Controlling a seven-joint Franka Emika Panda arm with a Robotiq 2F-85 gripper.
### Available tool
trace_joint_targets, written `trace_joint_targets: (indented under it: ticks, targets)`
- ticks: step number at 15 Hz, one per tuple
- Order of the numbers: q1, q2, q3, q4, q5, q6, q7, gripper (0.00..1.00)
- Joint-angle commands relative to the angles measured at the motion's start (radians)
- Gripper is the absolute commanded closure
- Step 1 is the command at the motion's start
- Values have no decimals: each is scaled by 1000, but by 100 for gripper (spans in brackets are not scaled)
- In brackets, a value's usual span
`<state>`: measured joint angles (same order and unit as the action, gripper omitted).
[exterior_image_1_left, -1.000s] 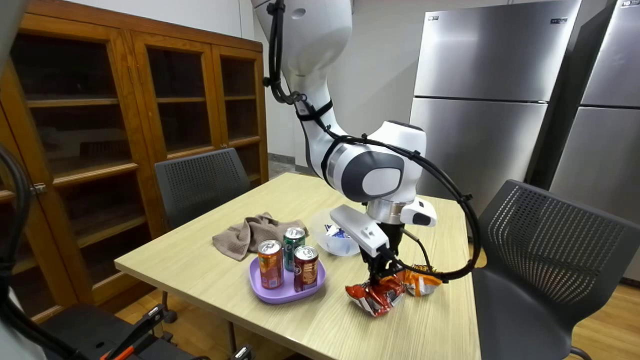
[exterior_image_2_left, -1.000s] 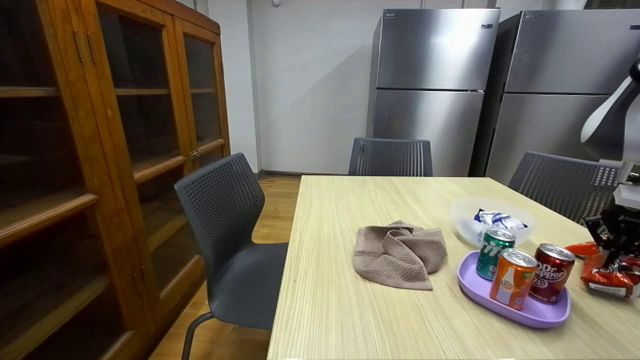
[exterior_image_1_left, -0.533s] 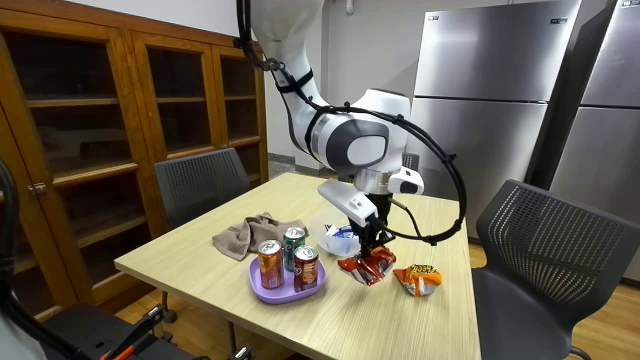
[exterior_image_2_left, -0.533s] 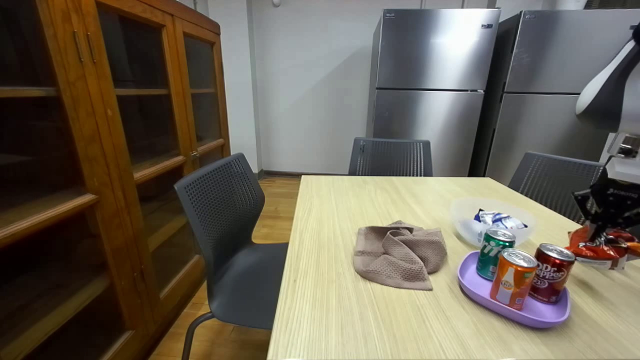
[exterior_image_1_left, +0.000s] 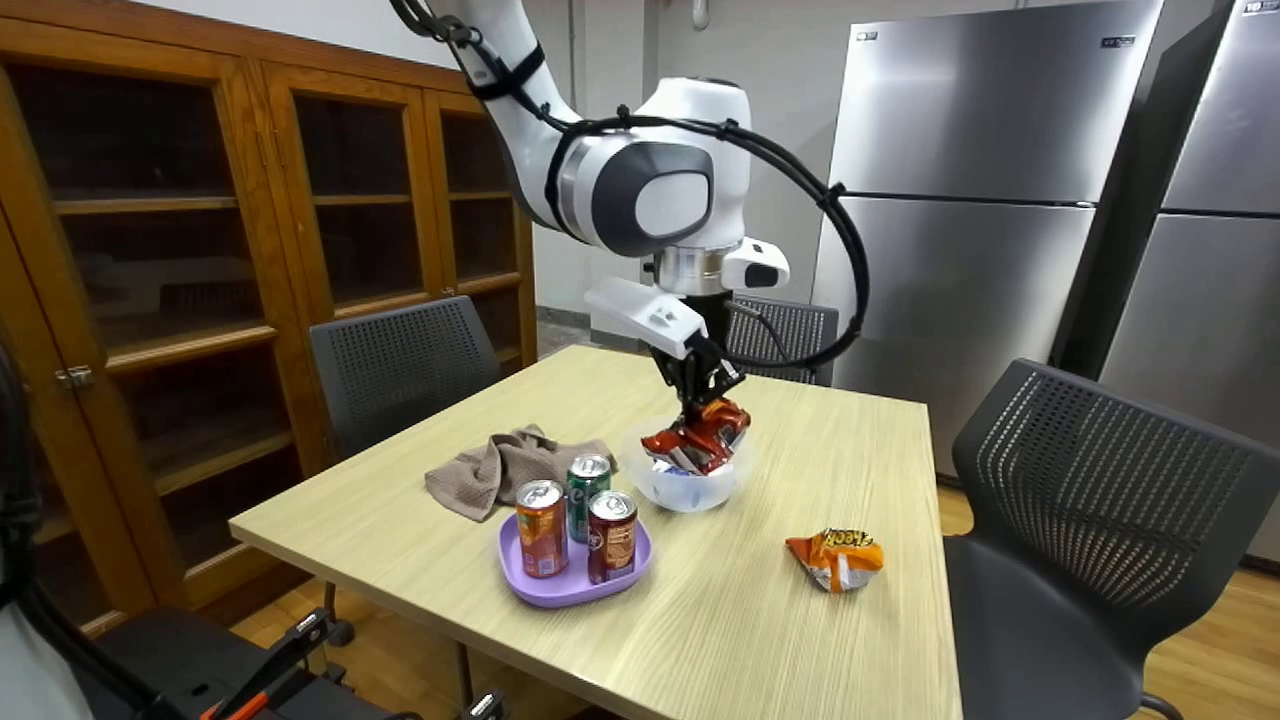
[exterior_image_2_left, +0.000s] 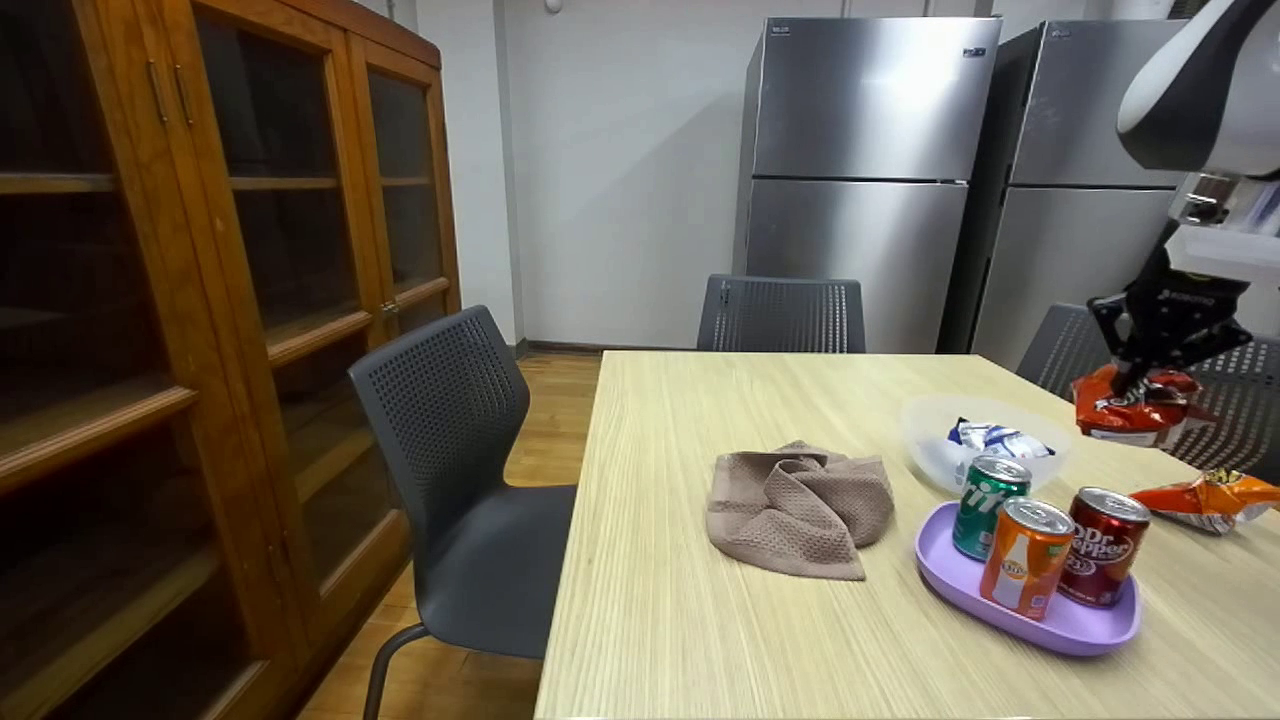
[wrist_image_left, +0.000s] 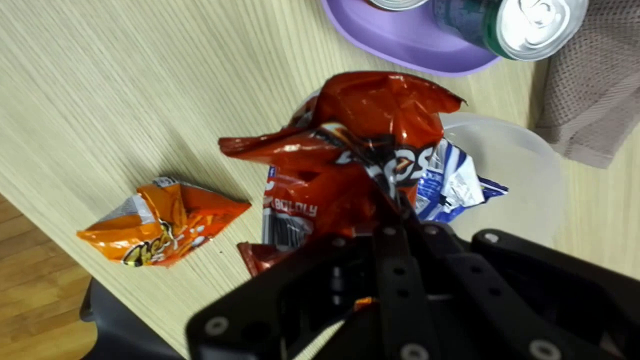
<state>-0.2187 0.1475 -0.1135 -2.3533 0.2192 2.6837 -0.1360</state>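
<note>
Red bag (exterior_image_1_left: 706, 440) in pincer (exterior_image_1_left: 693, 412); long axis near-level, corner toward towel (exterior_image_1_left: 525, 468).

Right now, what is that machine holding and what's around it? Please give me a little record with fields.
Gripper: closed on a crumpled red snack bag
Bag's place: held up off the table, near the bowl
Bowl: translucent, with a blue-and-white packet inside
Orange bag: lying on the table, apart from the red one
Purple tray: bears three upright cans, an orange can, a green can and a dark red can
Brown cloth: crumpled on the table near the tray
</note>
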Motion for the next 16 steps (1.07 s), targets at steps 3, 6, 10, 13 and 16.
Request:
trace_joint_targets:
  ticks: [3,6,10,13,16]
  targets:
    - [80,-38,25,10,-16,16,44,100]
    - [114,12,48,51,-5,52,65,100]
    - [147,106,68,132,-10,99,137,100]
    - [159,180,67,203,-13,108,196,100]
    - [162,256,62,282,-15,93,239,100]
